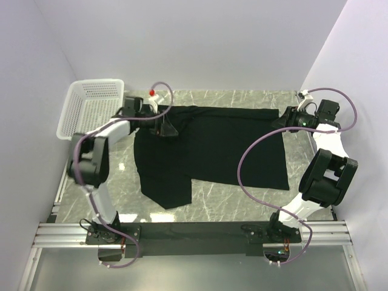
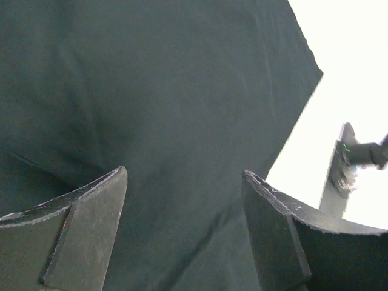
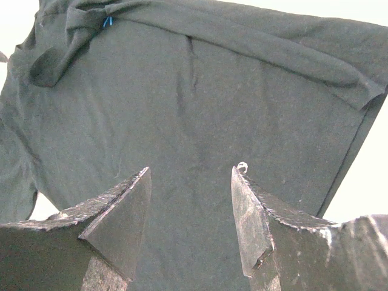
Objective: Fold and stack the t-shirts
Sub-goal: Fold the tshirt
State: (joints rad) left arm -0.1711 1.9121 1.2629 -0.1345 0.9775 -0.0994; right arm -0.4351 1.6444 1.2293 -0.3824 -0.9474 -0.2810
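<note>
**Black T-Shirt Lies Spread Between Two Open Grippers**

A black t-shirt (image 1: 212, 145) lies spread on the marble-patterned counter (image 1: 242, 200), stretching from under the left gripper (image 1: 165, 128) across to the right gripper (image 1: 284, 121). From above, the two arms reach to opposite ends of the garment's far edge. The left gripper sits over the shirt's far-left part, and the right gripper is at its far-right corner, by the edge of the cloth.

The left wrist camera shows that gripper's jaws standing wide apart with nothing between them, and mostly dark fabric below and ahead of its fingers (image 2: 91, 206). The right wrist camera shows the same on the other side. Its jaws are parted and empty, with the shirt running away from its fingertips (image 3: 130, 194) toward a folded band of cloth along the far side. A bunched corner there carries a small blue mark (image 3: 107, 22).

Below the left gripper in the overhead view, one section of the shirt hangs nearer to the arm bases than the rest, giving the cloth a stepped outline. A white mesh basket (image 1: 91, 106) stands on the counter just beyond the left gripper's outer side, apart from the shirt. Purple cables (image 1: 248, 151) loop from both arms, the right one arching over the cloth.
</note>
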